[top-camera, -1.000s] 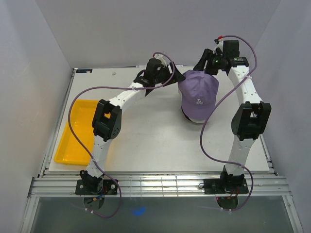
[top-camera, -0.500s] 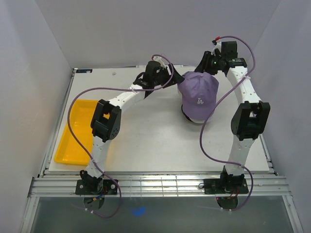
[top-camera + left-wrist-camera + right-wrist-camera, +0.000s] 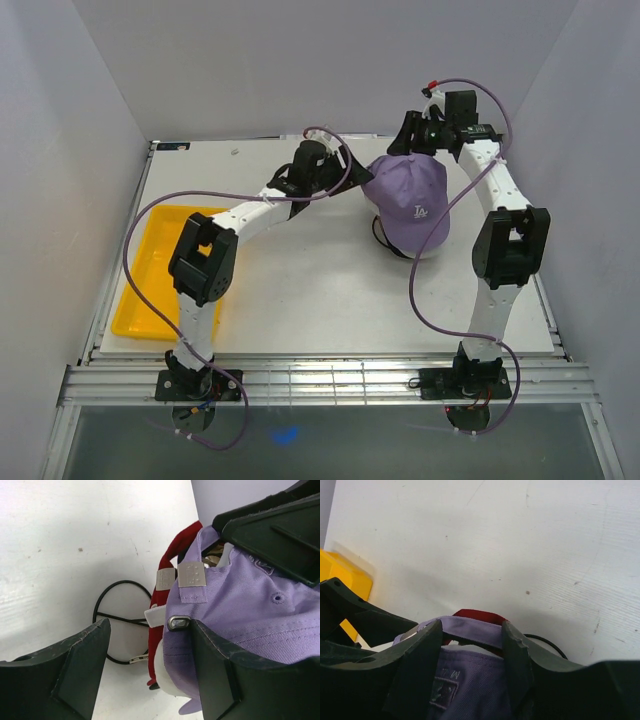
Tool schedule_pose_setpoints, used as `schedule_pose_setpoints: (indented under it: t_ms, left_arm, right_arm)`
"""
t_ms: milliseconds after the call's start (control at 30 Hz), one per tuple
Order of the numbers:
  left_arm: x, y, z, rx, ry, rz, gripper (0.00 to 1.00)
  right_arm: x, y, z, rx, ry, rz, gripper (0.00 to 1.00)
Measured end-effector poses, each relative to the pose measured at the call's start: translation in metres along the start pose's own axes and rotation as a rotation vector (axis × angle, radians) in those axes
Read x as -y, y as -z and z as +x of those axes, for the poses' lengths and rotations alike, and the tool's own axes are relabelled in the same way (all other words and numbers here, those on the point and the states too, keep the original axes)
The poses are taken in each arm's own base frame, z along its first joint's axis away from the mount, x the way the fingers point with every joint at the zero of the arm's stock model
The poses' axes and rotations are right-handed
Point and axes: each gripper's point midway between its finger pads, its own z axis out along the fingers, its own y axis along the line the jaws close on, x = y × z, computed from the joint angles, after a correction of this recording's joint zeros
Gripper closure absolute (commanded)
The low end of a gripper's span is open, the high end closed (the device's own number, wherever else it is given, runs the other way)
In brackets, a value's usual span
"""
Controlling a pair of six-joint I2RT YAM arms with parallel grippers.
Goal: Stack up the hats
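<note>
Risk, as I read the overhead, is the lavender LA cap [image 3: 410, 200] sliding off the stack; the left wrist view shows my left gripper [image 3: 145, 670] wide beside its strap, while the right wrist view shows my right gripper [image 3: 470, 645] straddling the rear band.

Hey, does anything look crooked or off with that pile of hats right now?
Yes. The lavender cap sits skewed on the pile, its bill angled toward the near right. In the left wrist view the red cap pokes out from under its back edge, so the stack isn't lined up. The right tool straddles the lavender cap's rear strap.
</note>
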Motion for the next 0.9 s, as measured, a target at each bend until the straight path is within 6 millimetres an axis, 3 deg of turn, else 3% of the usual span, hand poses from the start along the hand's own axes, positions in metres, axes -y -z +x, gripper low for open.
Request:
schedule_pose_setpoints:
  t_ms: [367, 633, 733, 900]
  left_arm:
    - [-0.002, 0.043, 0.013, 0.045, 0.018, -0.093, 0.23]
    - [-0.001, 0.050, 0.007, 0.048, -0.022, -0.113, 0.19]
    - [0.005, 0.052, -0.003, 0.059, -0.036, -0.110, 0.19]
    - [0.018, 0.057, -0.042, 0.132, -0.050, -0.073, 0.19]
  right_arm:
    - [-0.037, -0.004, 0.011, -0.042, 0.060, -0.148, 0.28]
    - [-0.038, -0.005, 0.010, -0.039, 0.056, -0.145, 0.21]
    - [-0.036, -0.005, 0.009, -0.035, 0.057, -0.128, 0.19]
    - [-0.032, -0.006, 0.006, -0.025, 0.054, -0.084, 0.15]
